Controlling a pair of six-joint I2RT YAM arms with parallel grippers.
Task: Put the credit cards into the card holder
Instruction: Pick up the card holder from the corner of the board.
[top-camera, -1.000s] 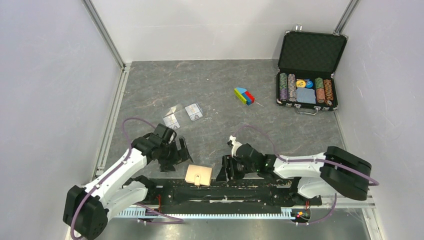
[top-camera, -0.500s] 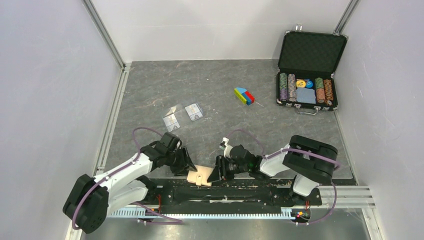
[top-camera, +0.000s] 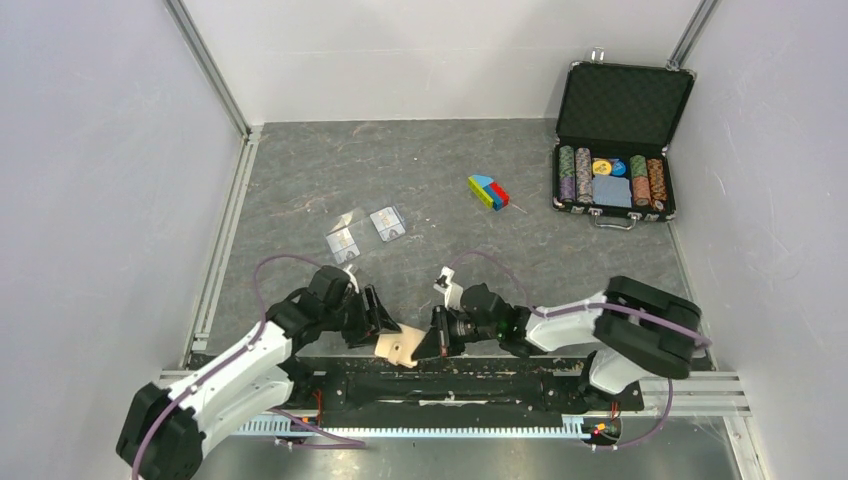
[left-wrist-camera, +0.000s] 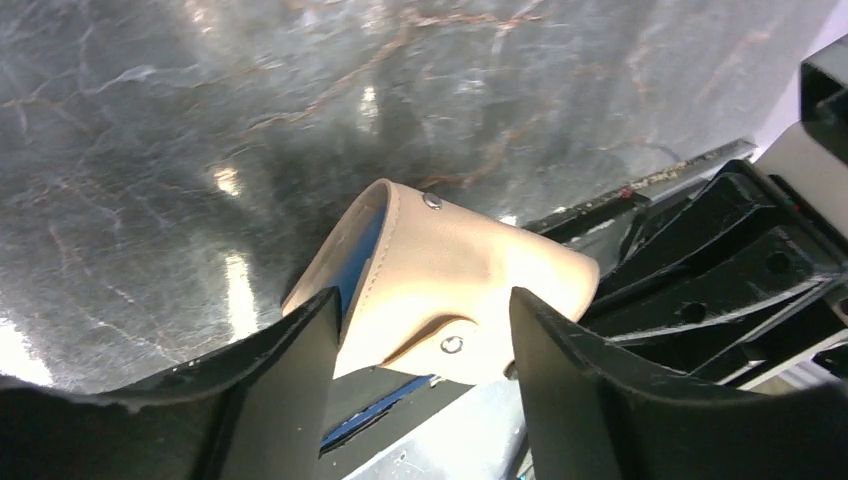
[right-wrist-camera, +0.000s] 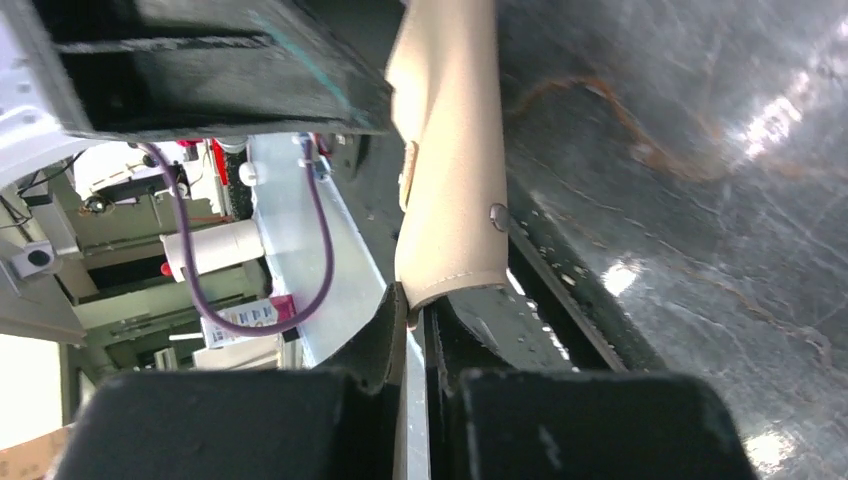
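The tan card holder (top-camera: 400, 346) is at the table's near edge, tilted up between both grippers. My right gripper (top-camera: 432, 340) is shut on its right edge; in the right wrist view a corner of the card holder (right-wrist-camera: 445, 170) is pinched at the right gripper (right-wrist-camera: 408, 300). My left gripper (top-camera: 378, 322) is open. In the left wrist view its fingers (left-wrist-camera: 290, 370) stand on either side of the folded card holder (left-wrist-camera: 450, 280), whose snap button faces the camera. Two pale credit cards (top-camera: 343, 241) (top-camera: 388, 223) lie flat further back on the table.
An open black poker-chip case (top-camera: 615, 170) stands at the back right. A small coloured block toy (top-camera: 488, 192) lies mid-table. A black rail (top-camera: 470, 378) runs along the near edge just in front of the holder. White walls enclose the table on three sides.
Both grippers have closed in on the card holder from either side. The right gripper has shut on its edge and the holder has tipped up from lying flat. The left jaws have narrowed.
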